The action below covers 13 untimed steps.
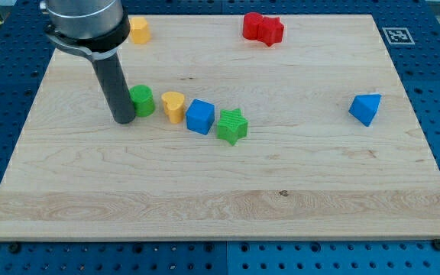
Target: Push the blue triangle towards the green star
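My tip (pixel 123 120) rests on the wooden board (pixel 220 206) in the view's left part, the dark rod rising from it toward the view's top left; it is a plain rod end with no jaws, so it neither spreads nor pinches anything. Just to the tip's right, touching or nearly touching the rod, sits the green cylinder (pixel 142 100). Up toward the view's top from the tip, close to the board's far edge and partly behind the arm's housing, is a yellow block (pixel 139 30) whose shape I cannot make out. Further right of the tip comes the yellow heart (pixel 173 105), then the blue cube (pixel 200 116) just beside it, then the green star (pixel 232 126) touching or almost touching the cube; these form a slanting row running away from the tip toward the view's right and slightly down. Far up and right of the tip lie the red blocks (pixel 263 28), shape unclear. The blue triangle (pixel 366 108) stands well apart, far to the tip's right, near the board's right side and well clear of the green star.
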{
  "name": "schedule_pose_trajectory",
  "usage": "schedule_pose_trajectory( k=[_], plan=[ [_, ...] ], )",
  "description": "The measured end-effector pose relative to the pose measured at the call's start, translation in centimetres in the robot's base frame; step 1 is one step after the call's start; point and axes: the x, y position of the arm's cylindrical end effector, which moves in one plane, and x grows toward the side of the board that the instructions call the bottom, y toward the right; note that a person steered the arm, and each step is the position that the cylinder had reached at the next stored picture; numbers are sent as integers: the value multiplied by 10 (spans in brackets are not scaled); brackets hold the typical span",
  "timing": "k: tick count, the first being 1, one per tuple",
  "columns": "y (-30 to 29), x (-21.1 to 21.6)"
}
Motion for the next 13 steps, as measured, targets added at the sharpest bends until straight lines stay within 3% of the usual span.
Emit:
schedule_pose_trajectory(
  k=[2, 3, 5, 6, 8, 10, 13],
  plan=[
    [-57, 8],
    [-89, -12],
    [-60, -99],
    [-17, -126],
    [114, -123],
    [242, -86],
    [382, -55]
  ],
)
